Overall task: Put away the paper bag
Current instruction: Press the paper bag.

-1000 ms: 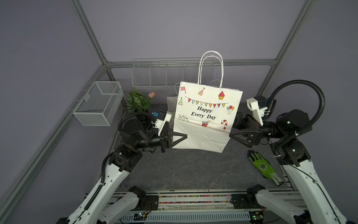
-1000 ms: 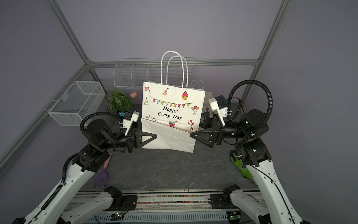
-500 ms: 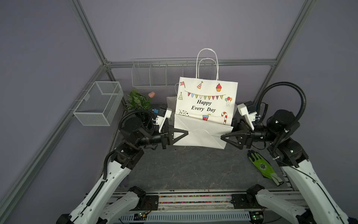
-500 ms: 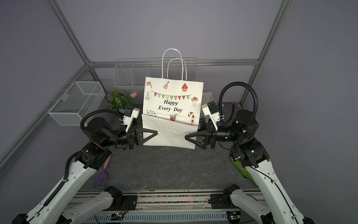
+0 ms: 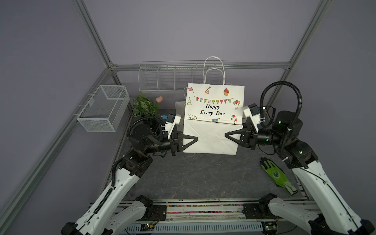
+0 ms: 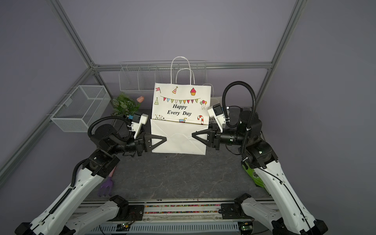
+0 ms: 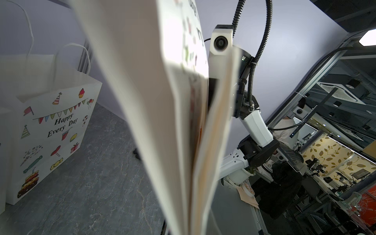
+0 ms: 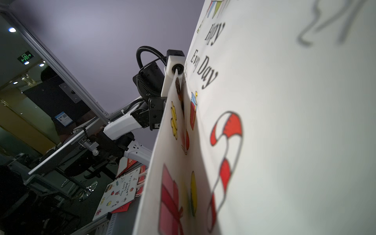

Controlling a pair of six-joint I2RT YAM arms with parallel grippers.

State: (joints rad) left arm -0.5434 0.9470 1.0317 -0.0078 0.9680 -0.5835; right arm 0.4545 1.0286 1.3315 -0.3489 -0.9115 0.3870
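- The paper bag [image 5: 211, 126] is white, with "Happy Every Day" printed under a string of pennants. It is held upright and folded flat over the middle of the counter [image 5: 203, 177], its base flap turned up against the front.
- Its cord handles [image 5: 214, 67] stand above the top edge; we cannot tell whether the lower edge touches the counter.
- The left jaws are pressed together on the bag's left edge, pinching the paper.
- The right jaws sit over the bag's right edge, one side lying across the front of the paper; we cannot tell whether they pinch it.
- Just behind, a second printed bag [image 7: 50, 126] stands open on the counter.
- A green glove [image 5: 275, 175] lies on the counter beside the right arm [image 5: 317, 183].
- A small plant [image 5: 143, 104] sits at the back left corner.
- A wire basket [image 5: 103, 107] hangs on the left wall and a wire rack [image 5: 168, 78] on the back wall.
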